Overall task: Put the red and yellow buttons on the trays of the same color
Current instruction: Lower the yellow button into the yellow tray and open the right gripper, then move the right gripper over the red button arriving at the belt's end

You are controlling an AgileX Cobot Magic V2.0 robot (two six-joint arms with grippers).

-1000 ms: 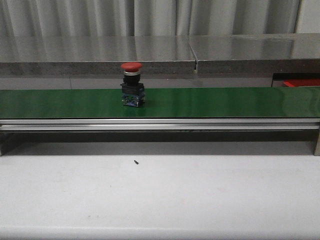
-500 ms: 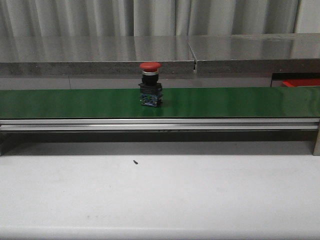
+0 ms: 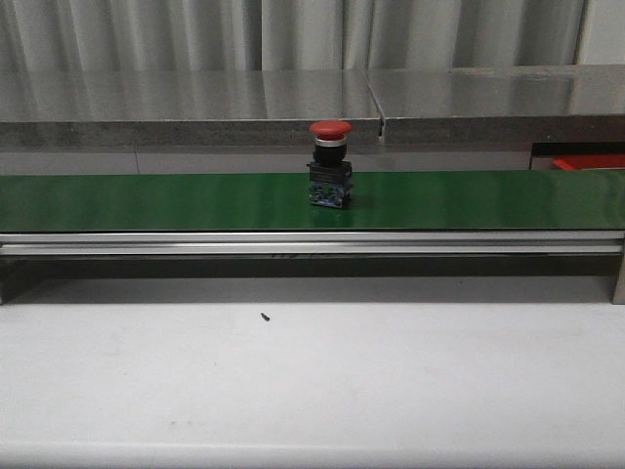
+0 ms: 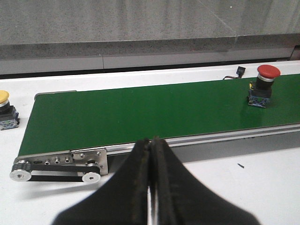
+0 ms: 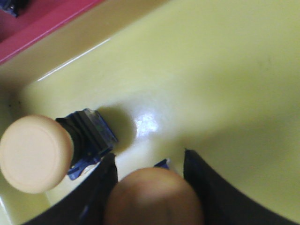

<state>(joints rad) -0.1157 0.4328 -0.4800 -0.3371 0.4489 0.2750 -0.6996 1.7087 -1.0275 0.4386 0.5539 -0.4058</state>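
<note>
One red button [image 3: 331, 164]: it stands upright near the middle of the front view, on the green belt [image 3: 146, 200]; in the left wrist view it shows at the upper right.
Red button shape: round, domed red cap on a dark boxy base with a bit of blue at the bottom.
Yellow buttons: one stands upright in the yellow tray [image 5: 225, 70], at the lower left of the right wrist view [image 5: 37, 153]; another one [image 5: 152, 199] sits between the right fingers at the bottom middle; a third [image 4: 5, 109] stands on the white table at the far left of the left wrist view, just past the belt end.
Right gripper [image 5: 150, 187]: its dark fingers are on both sides of a yellow button, over the yellow tray; it looks like it is holding the button, not letting go yet.
Left gripper [image 4: 151, 183]: its two black fingers are pressed together with nothing between them, low in the frame, in front of the belt.
Red tray [image 5: 42, 18]: only a strip shows at the upper left of the right wrist view, beside the yellow tray.
Doing it well: likely best to open the right fingers low, so the button does not roll or bump the one standing near it.
Feel of things: the belt looks flat and smooth; the yellow tray looks shiny and hard; the table [image 3: 312, 381] is plain white.
</note>
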